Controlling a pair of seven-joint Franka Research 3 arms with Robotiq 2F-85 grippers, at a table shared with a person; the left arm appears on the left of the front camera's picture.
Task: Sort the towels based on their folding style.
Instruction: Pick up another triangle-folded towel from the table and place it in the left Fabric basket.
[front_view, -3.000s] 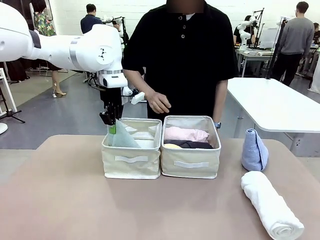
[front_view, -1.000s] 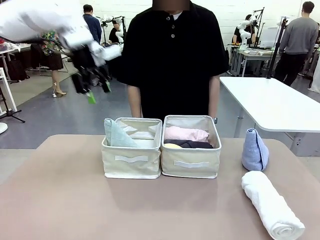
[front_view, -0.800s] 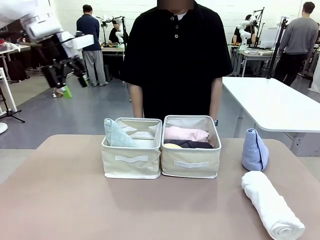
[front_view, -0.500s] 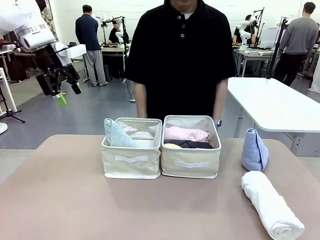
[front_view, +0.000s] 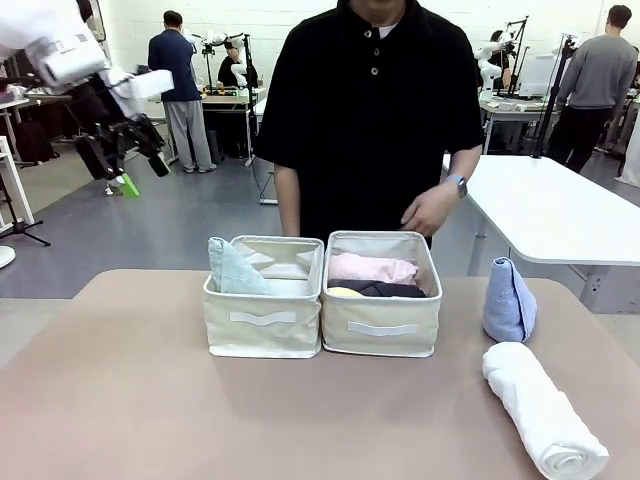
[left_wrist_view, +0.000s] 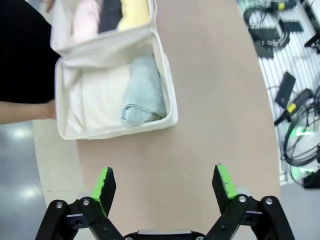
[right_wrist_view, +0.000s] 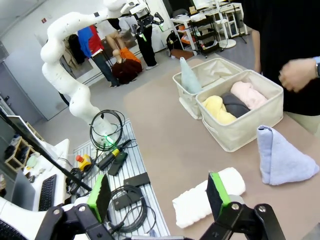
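A pale green cone towel (front_view: 233, 268) (left_wrist_view: 143, 90) (right_wrist_view: 189, 76) stands in the left beige bin (front_view: 263, 322). Pink (front_view: 372, 267), yellow (right_wrist_view: 217, 109) and dark grey (right_wrist_view: 235, 102) rolled towels lie in the right bin (front_view: 381, 328). On the table to the right, a light blue cone towel (front_view: 508, 301) (right_wrist_view: 282, 156) stands upright, with a white rolled towel (front_view: 541, 408) (right_wrist_view: 208, 195) lying in front of it. My left gripper (front_view: 125, 160) (left_wrist_view: 164, 182) hangs open and empty, high above the table's far left. My right gripper (right_wrist_view: 157, 196) is open and empty, over the table's near right side.
A person in a black shirt stands behind the bins, one hand (front_view: 429, 209) raised above the right bin. The brown tabletop (front_view: 120, 400) has free room in front of the bins and at the left. A white table (front_view: 560, 210) stands behind, to the right.
My left arm has drawn away from the left bin up to the far left, leaving the green cone towel inside. The person's hand has come up over the right bin.
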